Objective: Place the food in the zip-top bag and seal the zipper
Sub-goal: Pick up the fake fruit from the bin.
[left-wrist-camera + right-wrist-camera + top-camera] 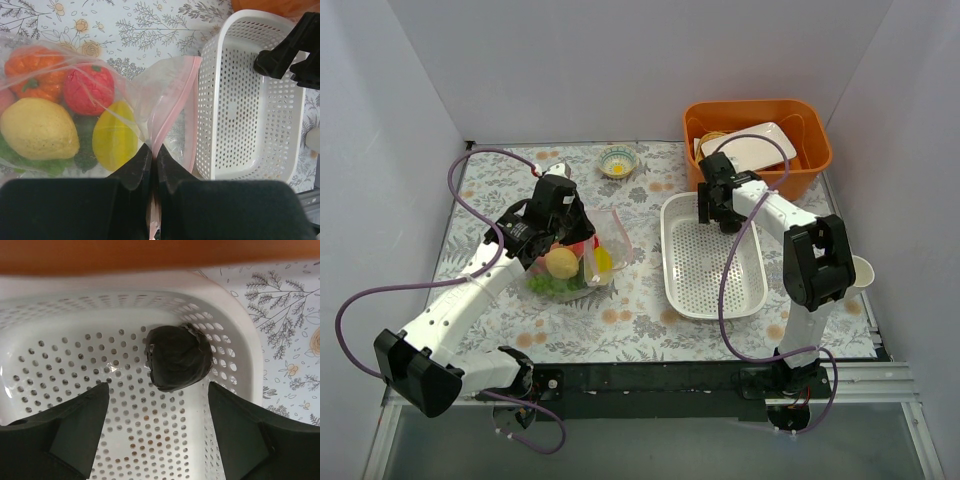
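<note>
My left gripper (pixel 152 154) is pinched together on the zipper (pixel 172 107), the pink strip that runs up from between the two fingers along the mouth of the zip-top bag (pixel 145 85). That arm reaches from its base at the near left across the table (pixel 640 300), with the wrist bent down onto the bag's right side. Just past my fingers, through the crinkled plastic, lie a yellow fruit (pixel 115 137), a red fruit (pixel 87 90), an orange fruit (pixel 37 72), a lemon (pixel 37 130) and green grapes (pixel 30 162) underneath. From above these blur into a small heap, and the pinch is hidden under my wrist.

My right gripper (pixel 157 390) hangs with its fingers wide apart, holding nothing, over the far end of the white basket (pixel 240 365). Just beyond the gap lies the dark avocado (pixel 177 357), on the perforated floor against the basket wall. The overhead view shows part of it beside my gripper. Only the overhead view shows the white plate (pixel 750 145) lying in the orange bin (pixel 810 150) behind the basket.
</note>
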Motion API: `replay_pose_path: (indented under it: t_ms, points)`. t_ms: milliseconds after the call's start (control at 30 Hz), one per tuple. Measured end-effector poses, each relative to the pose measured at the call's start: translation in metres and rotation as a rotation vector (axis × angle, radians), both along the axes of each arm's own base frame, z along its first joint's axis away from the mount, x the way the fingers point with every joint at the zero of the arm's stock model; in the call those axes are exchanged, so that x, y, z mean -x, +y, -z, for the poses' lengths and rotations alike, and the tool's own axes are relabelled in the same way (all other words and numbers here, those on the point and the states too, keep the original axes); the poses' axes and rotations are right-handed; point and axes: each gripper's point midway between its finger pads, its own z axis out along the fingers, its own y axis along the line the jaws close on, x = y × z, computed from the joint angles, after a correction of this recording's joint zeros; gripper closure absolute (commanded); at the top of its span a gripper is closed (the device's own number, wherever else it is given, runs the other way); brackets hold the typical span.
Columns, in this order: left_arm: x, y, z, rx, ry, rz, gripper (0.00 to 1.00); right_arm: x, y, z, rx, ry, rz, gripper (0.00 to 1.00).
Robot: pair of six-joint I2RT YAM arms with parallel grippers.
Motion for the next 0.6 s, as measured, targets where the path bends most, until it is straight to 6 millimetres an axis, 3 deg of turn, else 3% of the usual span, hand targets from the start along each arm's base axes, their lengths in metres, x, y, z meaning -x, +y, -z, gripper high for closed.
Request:
replay_pose_path:
  t_ms: [200, 367, 600]
  points:
    - [0.0, 0.0, 0.001, -0.002, 0.001, 0.001, 1.0, 0.011, -0.006, 0.019, 0.013, 0.04, -0.007, 0.2]
    - [0.0, 0.0, 0.001, -0.002, 0.002, 0.0, 1.0, 0.005, -0.002, 0.022, -0.003, 0.015, -0.027, 0.35]
    - [0.0, 0.0, 0.001, -0.002, 0.002, 0.001, 1.0, 0.003, 0.011, 0.024, -0.075, 0.001, -0.087, 0.42]
